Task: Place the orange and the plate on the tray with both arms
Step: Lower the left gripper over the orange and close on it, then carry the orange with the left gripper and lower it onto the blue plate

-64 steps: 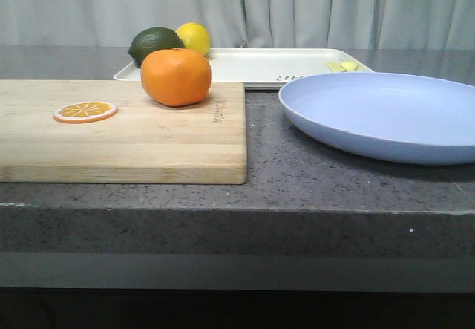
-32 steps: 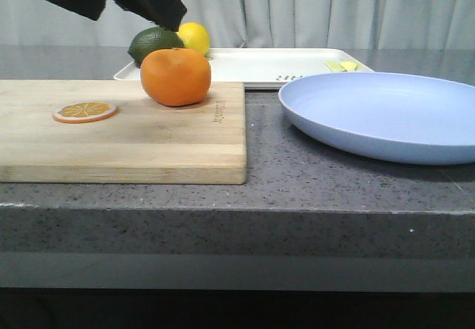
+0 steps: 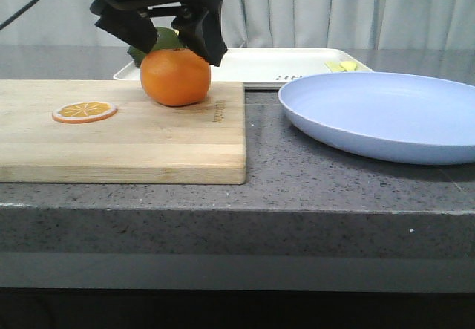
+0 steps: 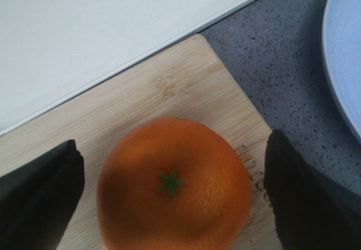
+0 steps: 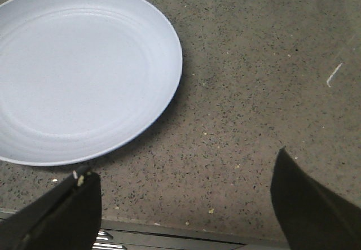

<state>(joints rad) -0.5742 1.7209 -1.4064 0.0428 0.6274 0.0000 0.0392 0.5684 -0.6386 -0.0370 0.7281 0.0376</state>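
Note:
The orange (image 3: 176,77) sits on the far right part of the wooden cutting board (image 3: 111,132); the left wrist view shows it from above (image 4: 175,185) with a green stem. My left gripper (image 3: 167,36) is open, just above the orange, one finger on each side, not touching. The lavender-blue plate (image 3: 386,113) lies on the counter at the right and shows in the right wrist view (image 5: 79,69). My right gripper (image 5: 183,205) is open and empty over bare counter beside the plate; it is out of the front view. The white tray (image 3: 260,65) lies behind the board.
A dark green fruit (image 3: 165,38) sits at the tray's left end, mostly hidden by my left gripper. A thin orange slice (image 3: 84,111) lies on the board's left part. Small yellow pieces (image 3: 341,66) lie on the tray's right end. The counter's front edge (image 3: 237,206) is near.
My left gripper has come in from the upper left and dropped down over the orange, covering the lemon and most of the green fruit. Orange and plate have not moved.

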